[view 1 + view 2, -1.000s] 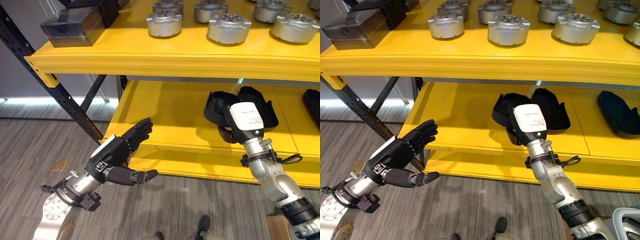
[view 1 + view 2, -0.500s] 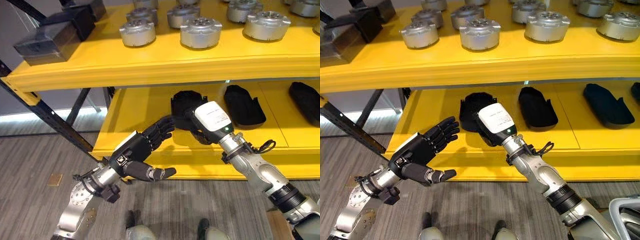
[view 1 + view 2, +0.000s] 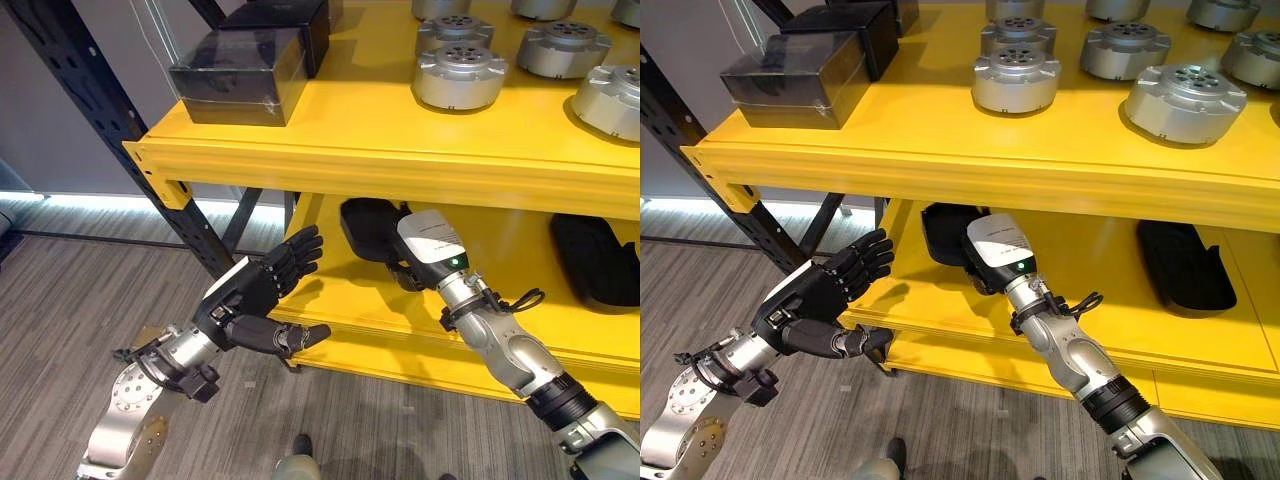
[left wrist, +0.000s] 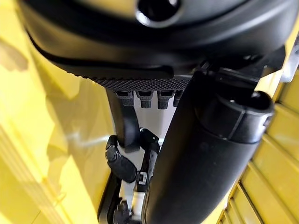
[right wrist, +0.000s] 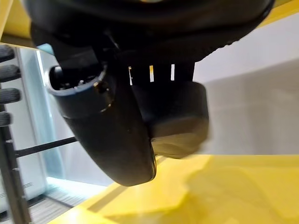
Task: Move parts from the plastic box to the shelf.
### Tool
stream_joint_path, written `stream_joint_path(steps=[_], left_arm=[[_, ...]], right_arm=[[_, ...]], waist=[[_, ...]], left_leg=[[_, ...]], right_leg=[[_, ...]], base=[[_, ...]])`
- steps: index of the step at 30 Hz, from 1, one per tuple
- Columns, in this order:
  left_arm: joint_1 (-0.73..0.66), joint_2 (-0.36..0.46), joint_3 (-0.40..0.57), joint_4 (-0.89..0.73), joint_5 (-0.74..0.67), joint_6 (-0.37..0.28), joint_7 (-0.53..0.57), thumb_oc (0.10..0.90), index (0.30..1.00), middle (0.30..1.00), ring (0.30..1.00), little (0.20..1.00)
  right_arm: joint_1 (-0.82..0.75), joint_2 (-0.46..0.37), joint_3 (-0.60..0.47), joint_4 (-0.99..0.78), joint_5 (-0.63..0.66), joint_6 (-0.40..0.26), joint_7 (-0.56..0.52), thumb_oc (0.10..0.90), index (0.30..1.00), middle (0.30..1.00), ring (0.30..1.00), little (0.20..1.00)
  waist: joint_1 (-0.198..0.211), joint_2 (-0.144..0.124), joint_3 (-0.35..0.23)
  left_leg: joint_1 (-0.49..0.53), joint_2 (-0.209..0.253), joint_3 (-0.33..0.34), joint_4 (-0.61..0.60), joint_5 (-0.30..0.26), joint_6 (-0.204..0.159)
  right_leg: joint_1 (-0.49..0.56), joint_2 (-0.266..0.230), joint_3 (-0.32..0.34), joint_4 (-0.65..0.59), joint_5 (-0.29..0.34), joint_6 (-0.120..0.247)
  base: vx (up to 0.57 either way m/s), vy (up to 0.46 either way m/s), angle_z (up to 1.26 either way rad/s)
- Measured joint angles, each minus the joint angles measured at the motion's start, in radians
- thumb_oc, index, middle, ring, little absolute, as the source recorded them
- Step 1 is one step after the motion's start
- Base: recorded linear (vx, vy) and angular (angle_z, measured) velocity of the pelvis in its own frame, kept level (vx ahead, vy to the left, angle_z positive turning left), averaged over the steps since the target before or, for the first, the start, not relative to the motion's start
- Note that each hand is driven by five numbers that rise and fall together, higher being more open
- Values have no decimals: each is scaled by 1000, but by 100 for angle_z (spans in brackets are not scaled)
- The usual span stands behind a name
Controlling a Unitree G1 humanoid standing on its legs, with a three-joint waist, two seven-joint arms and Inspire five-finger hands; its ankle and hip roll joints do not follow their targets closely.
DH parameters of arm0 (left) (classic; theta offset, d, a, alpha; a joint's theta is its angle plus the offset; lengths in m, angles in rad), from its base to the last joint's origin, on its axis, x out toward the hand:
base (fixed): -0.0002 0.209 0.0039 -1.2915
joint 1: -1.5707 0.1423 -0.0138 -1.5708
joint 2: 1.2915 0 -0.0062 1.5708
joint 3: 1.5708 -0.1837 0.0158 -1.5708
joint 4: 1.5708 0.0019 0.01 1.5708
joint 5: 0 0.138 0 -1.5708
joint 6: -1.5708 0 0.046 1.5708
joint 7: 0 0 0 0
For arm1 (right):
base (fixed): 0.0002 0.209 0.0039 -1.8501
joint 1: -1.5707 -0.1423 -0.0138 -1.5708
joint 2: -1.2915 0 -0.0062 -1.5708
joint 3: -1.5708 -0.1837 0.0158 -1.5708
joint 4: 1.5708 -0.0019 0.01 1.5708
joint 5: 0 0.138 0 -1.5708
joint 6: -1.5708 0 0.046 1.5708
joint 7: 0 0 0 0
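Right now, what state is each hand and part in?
left hand: open, fingers straight, empty, in front of the lower shelf.
right hand: reaching onto the lower shelf at a black part; grip unclear.
round metal parts: upright on the upper shelf.

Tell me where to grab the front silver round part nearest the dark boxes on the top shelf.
Grip the silver round part across its upright side wall, thumb opposite fingers, coming from the open front of the upper shelf and slightly above. It sits flat, and a like part stands close behind, so the front probably looks freest.
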Motion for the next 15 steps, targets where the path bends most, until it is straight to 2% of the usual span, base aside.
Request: stream_joint_path(steps=[2,7,10,15], left_arm=[[3,-2,0,0,0,1,0,900,1000,1000,1000,1000],[-11,-2,-8,-7,0,1,0,900,1000,1000,1000,1000],[-25,-2,-13,-10,0,1,2,900,1000,1000,1000,1000],[-100,-2,-20,-12,0,1,19,900,1000,1000,1000,1000]], right_arm=[[0,0,-5,12,0,40,0,400,300,300,300,300],[-1,-29,-36,43,3,96,6,400,300,300,300,300],[-11,-39,-89,46,4,124,6,400,300,300,300,300],[-91,-74,-90,48,4,130,12,400,300,300,300,300]], waist=[[3,0,4],[-1,27,28],[-4,45,69],[-21,58,152]], left_leg=[[-7,19,1,0,7,-13],[-59,52,-11,21,9,-20],[-101,54,-11,52,8,-18],[-179,58,-15,81,24,-18]], right_leg=[[0,20,-1,-19,-7,17],[-55,50,5,5,-15,5],[-107,46,24,43,-15,1],[-199,42,37,96,-12,-6]], base=[[-50,-67,-11],[-106,-52,-3],[-161,-36,-7],[-198,-48,-3]])
